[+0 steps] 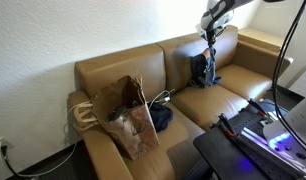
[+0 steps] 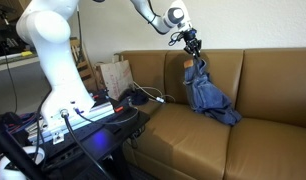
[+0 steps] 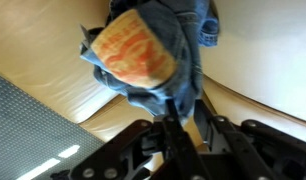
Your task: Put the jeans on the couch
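Note:
The faded blue jeans (image 1: 205, 68) hang bunched over the back of a seat cushion of the tan leather couch (image 1: 123, 75), their lower end piled on the cushion. In both exterior views my gripper (image 1: 209, 35) is letting go of their top from above, in front of the backrest. The jeans (image 2: 203, 88) drape down from the gripper (image 2: 193, 47) onto the couch (image 2: 278, 90). In the wrist view the jeans (image 3: 143, 50) show a pale inner patch, and denim is loose between the opening jaws of the gripper (image 3: 187, 103).
A crumpled brown paper bag (image 1: 133, 122) and a dark navy bundle (image 1: 161, 118) sit on the couch's other seat, with cables beside them. A black stand with lit equipment (image 1: 255, 128) stands in front of the couch. The bag (image 2: 115, 75) is near the armrest.

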{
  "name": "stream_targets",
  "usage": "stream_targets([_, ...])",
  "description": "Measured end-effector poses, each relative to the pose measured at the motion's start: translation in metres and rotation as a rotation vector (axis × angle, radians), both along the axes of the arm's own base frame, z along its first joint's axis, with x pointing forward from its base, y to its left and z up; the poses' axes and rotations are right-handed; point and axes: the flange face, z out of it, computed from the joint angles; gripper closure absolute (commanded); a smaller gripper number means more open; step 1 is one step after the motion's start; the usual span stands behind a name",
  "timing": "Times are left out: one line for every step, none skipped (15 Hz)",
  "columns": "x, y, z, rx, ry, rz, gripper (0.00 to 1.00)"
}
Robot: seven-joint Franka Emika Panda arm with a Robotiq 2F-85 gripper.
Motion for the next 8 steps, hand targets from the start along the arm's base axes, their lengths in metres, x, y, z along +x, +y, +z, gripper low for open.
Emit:
stream_targets([0.001, 0.001, 0.01, -0.026, -0.006, -0.002, 0.37])
stream_targets([0.002, 0.001, 0.019, -0.041, -0.003, 0.004, 0.29])
stream_targets([0.0, 0.0, 0.03, -0.05, 0.009, 0.01, 0.21])
stream_targets([-0.001, -0.002, 0.044, -0.053, 0.012, 0.018, 0.15])
stream_targets([-0.002, -0.003, 0.063, -0.043, -0.007, 0.039, 0.07])
stream_targets([-0.003, -0.002, 0.087, -0.029, -0.045, 0.065, 0.02])
stream_targets([-0.004, 0.0, 0.115, -0.019, -0.093, 0.092, 0.2])
stream_targets([-0.008, 0.001, 0.135, -0.012, -0.114, 0.098, 0.12])
